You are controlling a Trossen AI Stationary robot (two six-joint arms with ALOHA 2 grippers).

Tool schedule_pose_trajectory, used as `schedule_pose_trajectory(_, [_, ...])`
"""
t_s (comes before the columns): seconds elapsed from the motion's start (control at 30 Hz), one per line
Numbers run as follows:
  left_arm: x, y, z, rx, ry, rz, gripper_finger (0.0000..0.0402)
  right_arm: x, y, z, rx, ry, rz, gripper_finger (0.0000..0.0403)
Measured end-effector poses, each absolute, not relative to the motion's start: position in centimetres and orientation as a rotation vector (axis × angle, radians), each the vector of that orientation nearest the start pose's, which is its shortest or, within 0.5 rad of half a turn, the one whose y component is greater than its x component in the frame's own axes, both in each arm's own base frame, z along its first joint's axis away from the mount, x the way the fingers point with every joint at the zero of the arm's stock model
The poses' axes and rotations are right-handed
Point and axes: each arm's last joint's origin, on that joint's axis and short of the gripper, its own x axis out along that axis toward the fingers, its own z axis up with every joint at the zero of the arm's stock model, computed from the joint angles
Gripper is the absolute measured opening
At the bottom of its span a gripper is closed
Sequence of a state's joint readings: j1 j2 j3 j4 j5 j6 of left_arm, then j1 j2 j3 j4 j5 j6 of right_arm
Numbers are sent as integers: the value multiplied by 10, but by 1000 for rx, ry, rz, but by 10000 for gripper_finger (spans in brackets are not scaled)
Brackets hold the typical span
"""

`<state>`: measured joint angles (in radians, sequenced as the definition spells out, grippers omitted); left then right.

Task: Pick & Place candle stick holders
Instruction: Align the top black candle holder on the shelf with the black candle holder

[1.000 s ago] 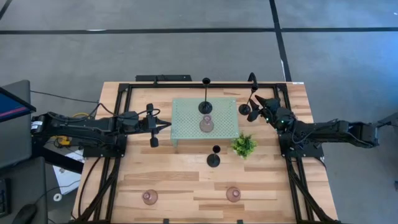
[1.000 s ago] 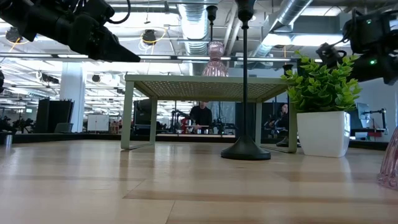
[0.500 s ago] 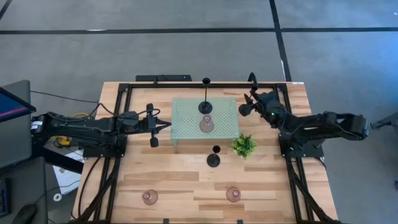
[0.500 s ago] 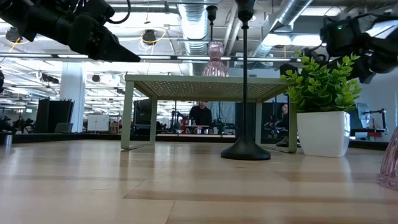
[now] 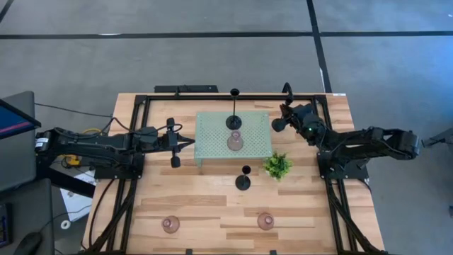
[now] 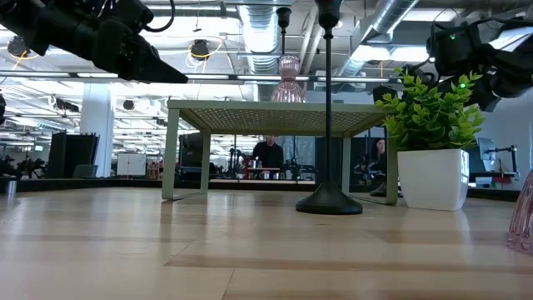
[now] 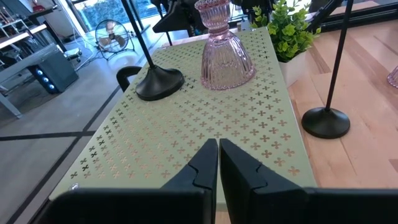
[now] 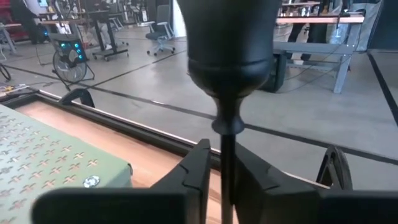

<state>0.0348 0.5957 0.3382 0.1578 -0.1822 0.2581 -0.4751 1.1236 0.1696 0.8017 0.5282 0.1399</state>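
Note:
One black candle stick holder (image 5: 287,90) is at the far right of the table, and my right gripper (image 5: 284,119) is shut on its stem. A second black holder (image 5: 233,122) and a pink holder (image 5: 235,142) stand on the pale green tray (image 5: 212,152). A third black holder (image 5: 243,182) stands on the table in front of the tray. Two pink holders (image 5: 170,224) (image 5: 265,221) stand near the near edge. My left gripper (image 5: 190,142) is shut and empty, and hovers over the tray's left edge (image 7: 124,162). My right gripper pinches the black holder's thin stem (image 8: 228,149) between its two fingers, a little below the cup (image 8: 230,50). The fingers (image 8: 199,168) come about level from the table's right side and lie across the stem. The holder is upright. Its base is on the table, so it is not lifted.
A small green plant (image 5: 277,166) in a white pot (image 6: 430,177) stands right of the tray, close to my right arm. A black frame (image 5: 141,106) runs around the table's edges. Bare wood (image 5: 212,205) lies between the tray and the near pink holders.
My right gripper has gone a little toward the table's far left, up to the black holder's stem, and has turned somewhat. It has kept still for the last half second.

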Motion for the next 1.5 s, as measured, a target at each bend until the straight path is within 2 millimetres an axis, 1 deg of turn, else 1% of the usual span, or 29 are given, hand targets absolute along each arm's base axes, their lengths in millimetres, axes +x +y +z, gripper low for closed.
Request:
schedule_pose_trajectory(0.17, [149,10,238,264,127,203,17,161,-99,162,106,98,-1010,7])
schedule_pose_trajectory(0.33, [149,10,238,264,127,203,17,161,-99,162,106,98,-1010,10])
schedule_pose_trajectory(0.47, [149,10,238,264,129,202,17,160,-99,163,85,106,-1005,4])
schedule_pose_trajectory(0.6, [149,10,237,264,131,202,17,159,-98,173,69,77,-1002,5])
schedule_pose_trajectory(0.67, [149,10,237,264,131,202,17,160,-99,182,39,89,-1001,4])
schedule_pose_trajectory(0.8, [149,10,237,263,132,202,17,162,-100,209,8,143,-999,4])
schedule_pose_trajectory(0.87, [149,10,237,264,133,202,17,162,-100,224,-18,190,-996,3])
schedule_pose_trajectory(1.0, [149,10,237,264,134,202,17,161,-100,260,-81,222,-1014,3])
schedule_pose_trajectory(1.13, [149,10,237,264,134,202,17,160,-100,295,-164,203,-1035,2])
schedule_pose_trajectory(1.27, [149,10,237,264,134,202,17,160,-98,324,-179,162,-1004,2])
schedule_pose_trajectory(1.37, [149,10,237,264,134,202,17,165,-95,337,-155,113,-905,2])
schedule_pose_trajectory(1.5, [149,10,237,264,134,202,17,175,-88,342,-123,87,-758,2])
